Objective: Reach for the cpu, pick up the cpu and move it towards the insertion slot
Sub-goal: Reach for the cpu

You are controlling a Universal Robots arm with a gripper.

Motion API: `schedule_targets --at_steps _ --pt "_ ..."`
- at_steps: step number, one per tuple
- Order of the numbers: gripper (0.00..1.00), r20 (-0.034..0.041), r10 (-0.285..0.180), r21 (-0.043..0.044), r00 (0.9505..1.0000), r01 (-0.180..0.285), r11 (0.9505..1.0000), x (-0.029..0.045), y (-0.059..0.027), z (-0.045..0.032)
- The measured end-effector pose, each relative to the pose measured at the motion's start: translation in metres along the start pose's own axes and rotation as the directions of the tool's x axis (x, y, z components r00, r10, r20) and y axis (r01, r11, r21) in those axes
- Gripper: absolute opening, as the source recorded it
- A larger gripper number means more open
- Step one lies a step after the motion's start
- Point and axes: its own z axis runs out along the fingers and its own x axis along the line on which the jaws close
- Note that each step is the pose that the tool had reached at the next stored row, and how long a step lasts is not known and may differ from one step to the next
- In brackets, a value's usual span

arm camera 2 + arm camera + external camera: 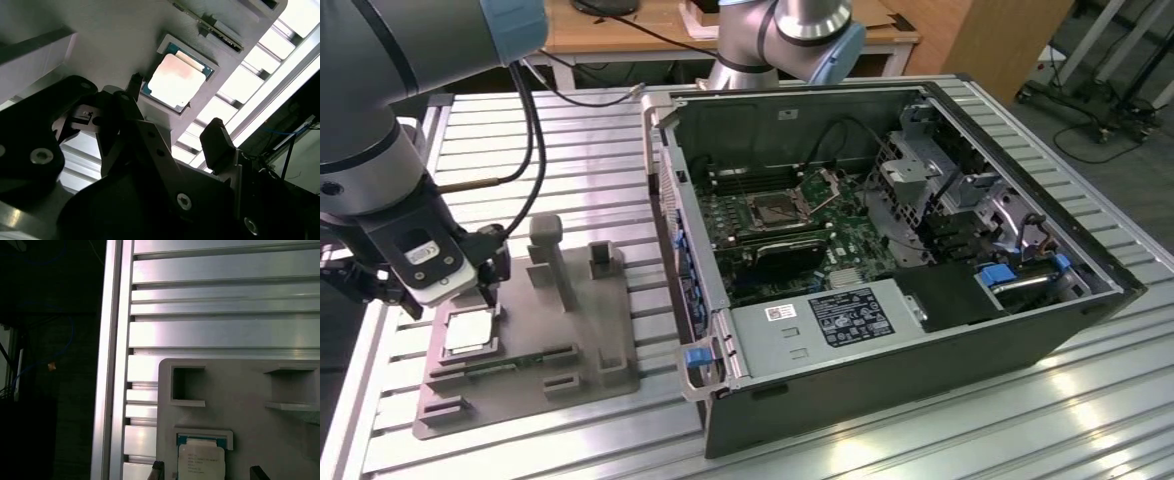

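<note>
Hovering over the cpu [467, 333], the tool [482, 292] stands part open, one finger to each side of the chip in both wrist views and nothing held. The cpu lies flat in its recess in the grey tray [580, 350] on the slatted bench [520, 130]. The insertion slot [781, 210] sits well apart, inside the open computer case [881, 360] at the exterior view's right.

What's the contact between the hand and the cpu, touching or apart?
Apart. In the first wrist view the open hand straddles the cpu, with bare grey tray showing between them on both sides.
</note>
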Motion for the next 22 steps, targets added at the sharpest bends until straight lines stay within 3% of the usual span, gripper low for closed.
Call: schedule_targets --at_steps 3,22 --pt "0.74 0.0002 0.0 -0.0001 1.0 0.0 1.0 -0.0001 -0.001 0.002" --pt "0.74 0.0016 0.011 0.0 0.9999 -0.011 0.9999 0.0003 -0.0052 0.0351"
